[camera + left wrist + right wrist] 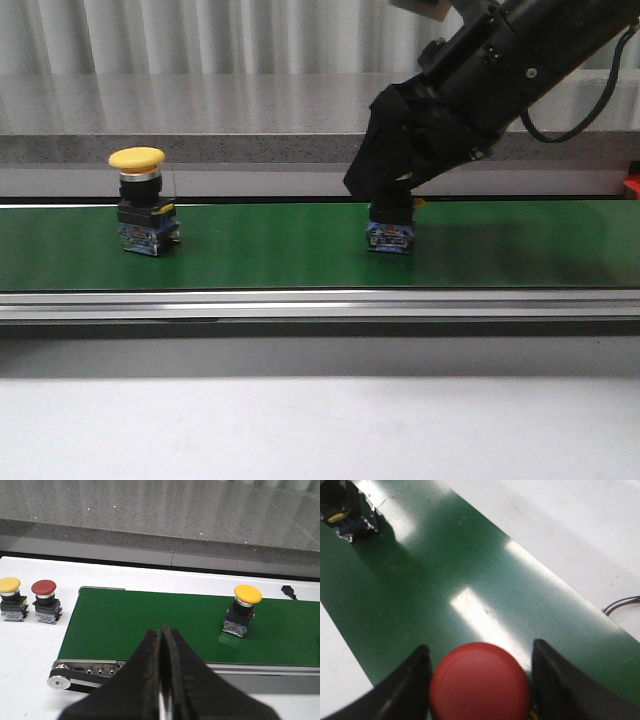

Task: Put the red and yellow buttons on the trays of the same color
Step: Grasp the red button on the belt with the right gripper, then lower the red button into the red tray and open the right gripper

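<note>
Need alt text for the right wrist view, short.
A red button sits between the two dark fingers of the right tool, which are spread either side of its round cap, above a green belt. A second button stands farther along the belt, and white table flanks the belt.

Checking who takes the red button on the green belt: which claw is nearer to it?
Right. The right claw straddles the red button, fingers on either side. The left claw hangs shut off the belt's near edge, well away.
</note>
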